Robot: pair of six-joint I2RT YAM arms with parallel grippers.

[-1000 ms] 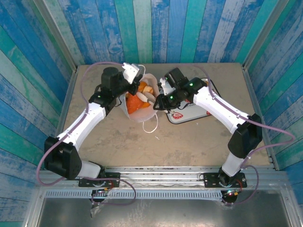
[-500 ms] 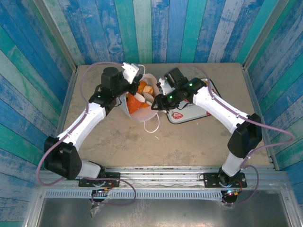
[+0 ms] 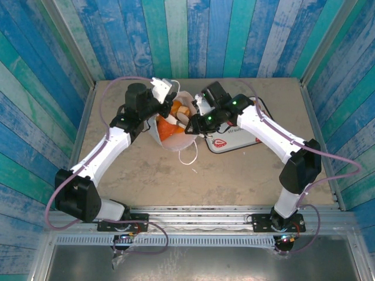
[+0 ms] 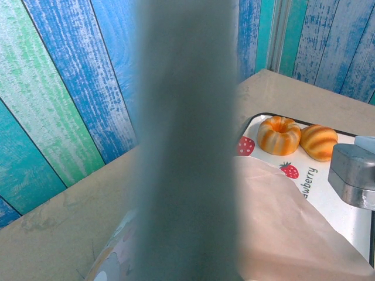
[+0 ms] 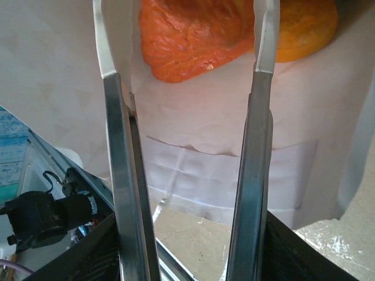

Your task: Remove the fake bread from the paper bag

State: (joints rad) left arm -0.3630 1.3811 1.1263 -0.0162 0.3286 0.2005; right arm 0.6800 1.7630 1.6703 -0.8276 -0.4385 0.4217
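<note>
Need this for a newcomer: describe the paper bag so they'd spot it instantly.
On the tan table, look toward the far edge. The paper bag stands there: white, open-topped, orange fake bread inside, unlike the flat strawberry-printed tray to its right.

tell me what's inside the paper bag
Inside the paper bag, an orange piece of fake bread and a golden-brown one beside it show at the mouth, the right fingers spread either side of the orange piece. Anything deeper is hidden by those pieces and the bag's wall.
</note>
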